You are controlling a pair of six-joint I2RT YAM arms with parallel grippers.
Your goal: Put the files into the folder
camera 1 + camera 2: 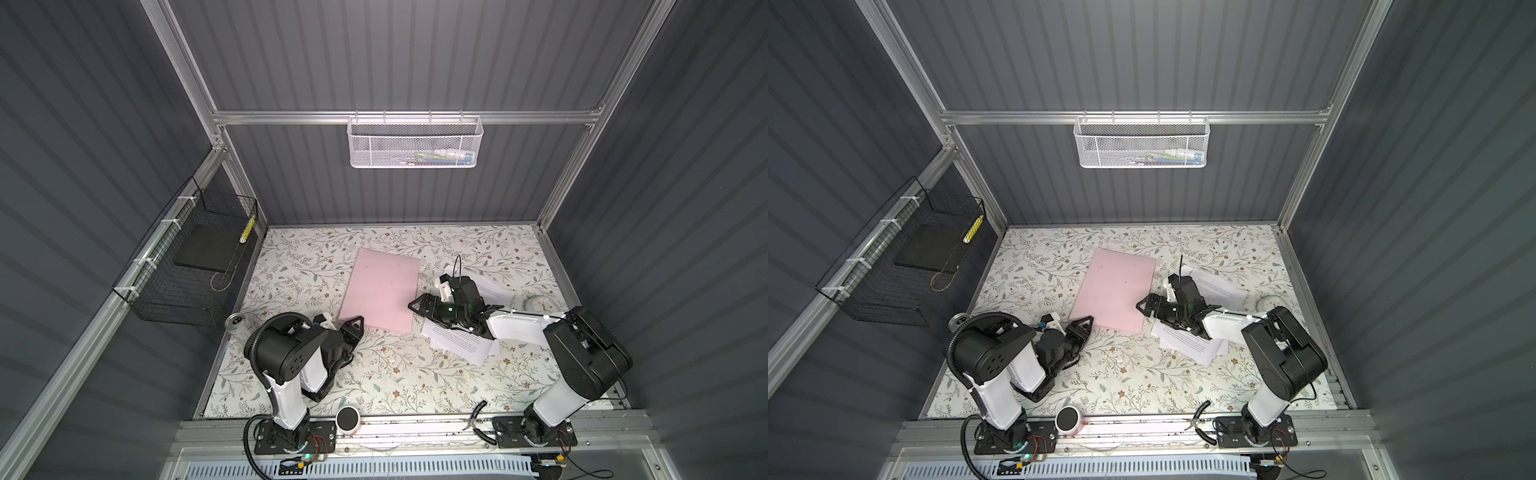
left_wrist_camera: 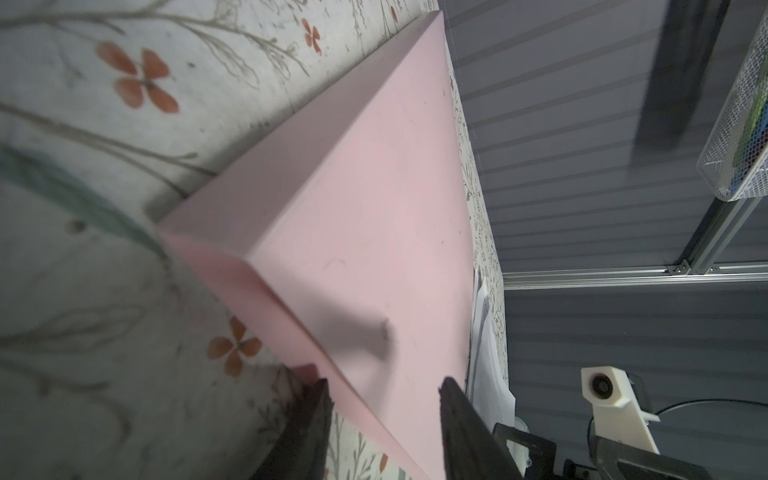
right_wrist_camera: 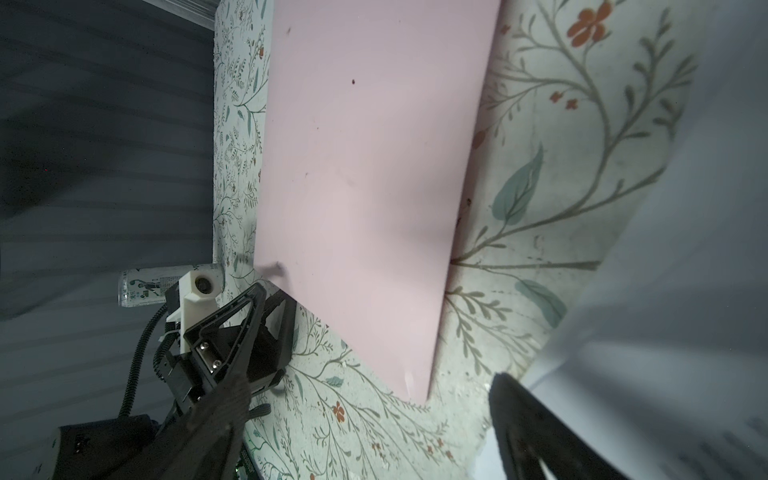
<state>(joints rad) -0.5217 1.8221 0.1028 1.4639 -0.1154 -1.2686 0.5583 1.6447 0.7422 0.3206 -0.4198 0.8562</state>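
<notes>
Down low, the left gripper point(image 2: 382, 382) has its jaws parted at the near left corner of the folder point(image 1: 382, 286). One finger sits beside the near edge and the other is above the cover, where it casts a shadow; nothing looks pinched. The right gripper point(image 1: 417, 306) hangs wide open and empty, just beside the folder's right edge and over the papers point(image 1: 455, 345). The folder is pink and lies closed and flat in the middle of the flowered table point(image 1: 415, 386), turned a little askew. The printed papers lie loose in a fanned heap just right of it, outside it, partly hidden under the right arm. A can point(image 1: 235, 321) stands near the table's left edge, beside the left arm.
</notes>
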